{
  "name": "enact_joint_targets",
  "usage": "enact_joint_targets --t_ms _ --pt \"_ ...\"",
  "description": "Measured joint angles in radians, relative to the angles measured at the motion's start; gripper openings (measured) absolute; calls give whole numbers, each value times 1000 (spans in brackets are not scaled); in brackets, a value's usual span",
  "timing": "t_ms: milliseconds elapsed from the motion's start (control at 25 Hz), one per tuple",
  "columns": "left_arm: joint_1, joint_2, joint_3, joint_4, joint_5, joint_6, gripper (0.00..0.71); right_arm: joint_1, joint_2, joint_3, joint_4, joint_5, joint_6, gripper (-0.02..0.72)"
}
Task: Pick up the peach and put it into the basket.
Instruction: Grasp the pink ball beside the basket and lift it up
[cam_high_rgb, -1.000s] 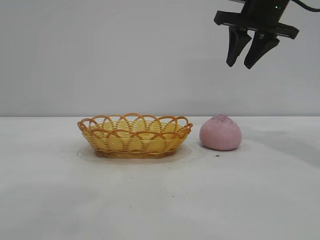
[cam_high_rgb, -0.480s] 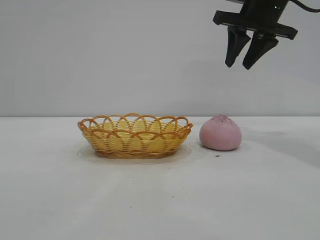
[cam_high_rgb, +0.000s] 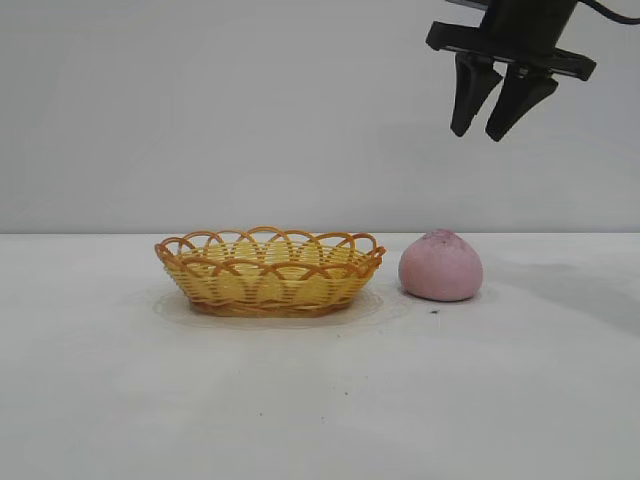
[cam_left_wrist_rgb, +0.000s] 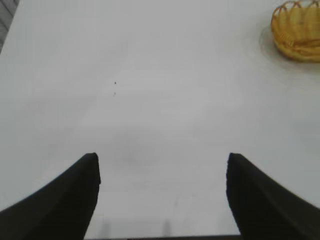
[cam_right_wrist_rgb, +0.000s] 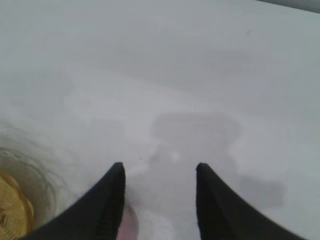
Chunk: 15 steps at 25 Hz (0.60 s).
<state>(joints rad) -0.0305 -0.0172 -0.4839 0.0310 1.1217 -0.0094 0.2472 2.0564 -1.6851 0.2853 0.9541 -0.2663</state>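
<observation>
My right gripper (cam_high_rgb: 487, 130) hangs high above peach (cam_high_rgb: 441, 266), jaws part-open & empty, basket (cam_high_rgb: 269, 272) just beside it on worktop (cam_high_rgb: 320, 400)

Bright even light, soft faint shadows on the table (cam_high_rgb: 320, 400) (wrist views blurred), no glare

Woven wicker basket (cam_high_rgb: 270, 272); matte, dusty peach (cam_high_rgb: 441, 266).
</observation>
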Motion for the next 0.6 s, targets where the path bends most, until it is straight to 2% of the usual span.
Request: enact_joint_targets --t_ms 400,520,600 --pt "0 0 0 -8 0 4 470 85 130 0 21 67 -16 321" --pt "0 0 0 -11 0 4 470 95 166 0 -21 75 -11 110" --pt "0 0 0 -11 0 4 470 95 165 -2 -34 69 -11 47"
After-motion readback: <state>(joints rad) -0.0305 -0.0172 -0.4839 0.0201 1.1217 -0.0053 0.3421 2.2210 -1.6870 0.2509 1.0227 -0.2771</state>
